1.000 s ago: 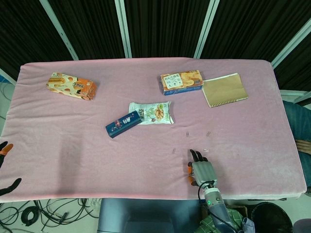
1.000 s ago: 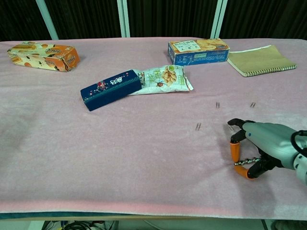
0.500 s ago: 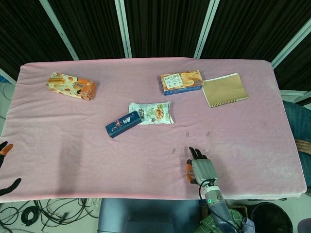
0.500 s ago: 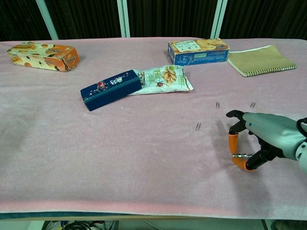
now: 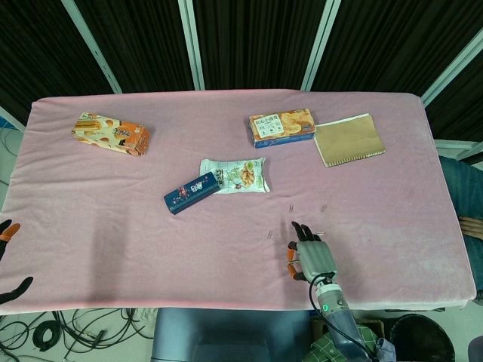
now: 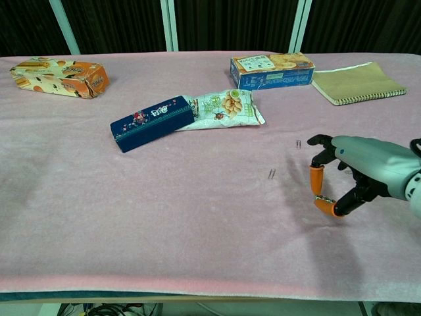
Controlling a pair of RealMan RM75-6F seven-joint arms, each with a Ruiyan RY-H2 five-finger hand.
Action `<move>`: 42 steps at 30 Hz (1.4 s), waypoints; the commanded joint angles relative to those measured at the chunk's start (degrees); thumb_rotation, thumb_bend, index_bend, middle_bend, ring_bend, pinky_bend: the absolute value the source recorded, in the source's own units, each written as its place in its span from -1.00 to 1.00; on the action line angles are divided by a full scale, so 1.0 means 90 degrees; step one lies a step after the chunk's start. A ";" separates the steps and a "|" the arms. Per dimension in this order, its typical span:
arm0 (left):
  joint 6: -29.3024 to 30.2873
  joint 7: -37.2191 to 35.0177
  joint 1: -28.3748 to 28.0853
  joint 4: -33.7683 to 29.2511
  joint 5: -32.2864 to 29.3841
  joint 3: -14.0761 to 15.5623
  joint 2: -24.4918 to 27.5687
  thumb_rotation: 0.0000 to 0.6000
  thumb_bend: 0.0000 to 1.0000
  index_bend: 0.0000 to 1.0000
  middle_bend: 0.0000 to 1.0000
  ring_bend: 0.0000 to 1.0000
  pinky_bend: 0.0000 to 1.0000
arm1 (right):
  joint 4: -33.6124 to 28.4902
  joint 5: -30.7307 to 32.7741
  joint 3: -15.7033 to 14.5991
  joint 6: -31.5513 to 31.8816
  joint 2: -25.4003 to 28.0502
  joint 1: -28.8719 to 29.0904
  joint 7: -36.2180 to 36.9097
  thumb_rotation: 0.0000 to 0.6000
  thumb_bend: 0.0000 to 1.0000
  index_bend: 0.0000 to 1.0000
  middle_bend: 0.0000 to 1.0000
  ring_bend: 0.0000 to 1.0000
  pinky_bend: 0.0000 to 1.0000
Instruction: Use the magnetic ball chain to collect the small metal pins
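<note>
My right hand (image 6: 358, 170) hovers just above the pink cloth at the front right, also seen from above as my right hand (image 5: 310, 254). Its orange fingertips (image 6: 316, 179) pinch a short magnetic ball chain (image 6: 327, 199), which is mostly hidden between them. One small metal pin (image 6: 272, 174) lies to the hand's left and another pin (image 6: 298, 143) just beyond it. The head view shows pins (image 5: 291, 208) (image 5: 323, 207) beyond the hand, a third pin (image 5: 269, 233) to its left and another pin (image 5: 320, 233) at its fingertips. My left hand (image 5: 9, 260) pokes in at the lower left edge, fingers apart and holding nothing.
A dark blue box (image 6: 152, 122) and a snack bag (image 6: 225, 107) lie mid-table. A blue biscuit box (image 6: 272, 70) and a brown notebook (image 6: 357, 83) sit at the back right, and an orange box (image 6: 60, 76) at the back left. The table's front edge (image 6: 197, 283) is close.
My right hand has moved away from the front edge toward the pins and risen slightly, still pinching the chain. The left hand has not moved.
</note>
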 commanded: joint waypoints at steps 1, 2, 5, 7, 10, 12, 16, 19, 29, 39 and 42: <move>0.0005 -0.0008 0.0003 -0.0001 -0.0005 -0.0003 0.0003 1.00 -0.55 -0.88 -0.97 -1.00 -1.00 | -0.0075 0.0041 0.0047 -0.0009 0.0027 0.0037 0.0009 1.00 -0.33 0.18 -1.00 -0.96 -0.60; 0.0008 -0.0011 0.0004 -0.0001 -0.0004 -0.0003 0.0005 1.00 -0.56 -0.88 -0.97 -1.00 -1.00 | -0.0100 0.0054 0.0064 -0.0010 0.0034 0.0049 0.0013 1.00 -0.31 0.18 -1.00 -0.96 -0.60; 0.0011 -0.0022 0.0006 0.0000 -0.0001 -0.0002 0.0009 1.00 -0.55 -0.88 -0.97 -1.00 -1.00 | -0.0222 0.0133 0.0150 -0.0038 0.0051 0.0094 0.0071 1.00 -0.29 0.19 -1.00 -0.96 -0.60; 0.0011 -0.0027 0.0007 0.0002 -0.0003 -0.0002 0.0010 1.00 -0.56 -0.87 -0.97 -1.00 -1.00 | -0.0313 0.0212 0.0222 -0.0069 0.0056 0.0126 0.0123 1.00 -0.28 0.19 -1.00 -0.96 -0.60; 0.0010 -0.0034 0.0005 0.0002 -0.0004 -0.0004 0.0013 1.00 -0.56 -0.87 -0.97 -1.00 -1.00 | -0.0397 0.0289 0.0333 -0.0094 0.0058 0.0201 0.0144 1.00 -0.27 0.20 -1.00 -0.96 -0.60; 0.0017 -0.0039 0.0008 0.0002 0.0000 -0.0005 0.0015 1.00 -0.55 -0.86 -0.97 -1.00 -1.00 | -0.0425 0.0318 0.0404 -0.0096 0.0046 0.0255 0.0148 1.00 -0.27 0.20 -1.00 -0.96 -0.60; 0.0035 -0.0061 0.0017 0.0007 -0.0003 -0.0008 0.0021 1.00 -0.55 -0.86 -0.97 -1.00 -1.00 | -0.0488 0.0461 0.0560 -0.0115 0.0005 0.0353 0.0202 1.00 -0.26 0.21 -1.00 -0.96 -0.60; 0.0042 -0.0079 0.0020 0.0016 -0.0003 -0.0010 0.0026 1.00 -0.55 -0.86 -0.97 -1.00 -1.00 | -0.0529 0.0630 0.0699 -0.0141 -0.0025 0.0438 0.0241 1.00 -0.26 0.21 -1.00 -0.96 -0.60; 0.0049 -0.0110 0.0024 0.0022 -0.0019 -0.0019 0.0034 1.00 -0.56 -0.87 -0.97 -1.00 -1.00 | -0.0512 0.1185 0.1183 -0.0189 -0.0072 0.0802 0.0256 1.00 -0.26 0.21 -1.00 -0.96 -0.60; 0.0070 -0.0108 0.0037 0.0021 -0.0037 -0.0029 0.0035 1.00 -0.55 -0.87 -0.97 -1.00 -1.00 | -0.0344 0.2029 0.1668 -0.0365 0.0006 0.1183 0.0290 1.00 -0.26 0.21 -1.00 -0.96 -0.60; 0.0077 -0.0102 0.0041 0.0023 -0.0053 -0.0038 0.0031 1.00 -0.55 -0.87 -0.97 -1.00 -1.00 | -0.0282 0.2228 0.1704 -0.0414 0.0048 0.1247 0.0330 1.00 -0.26 0.21 -1.00 -0.96 -0.60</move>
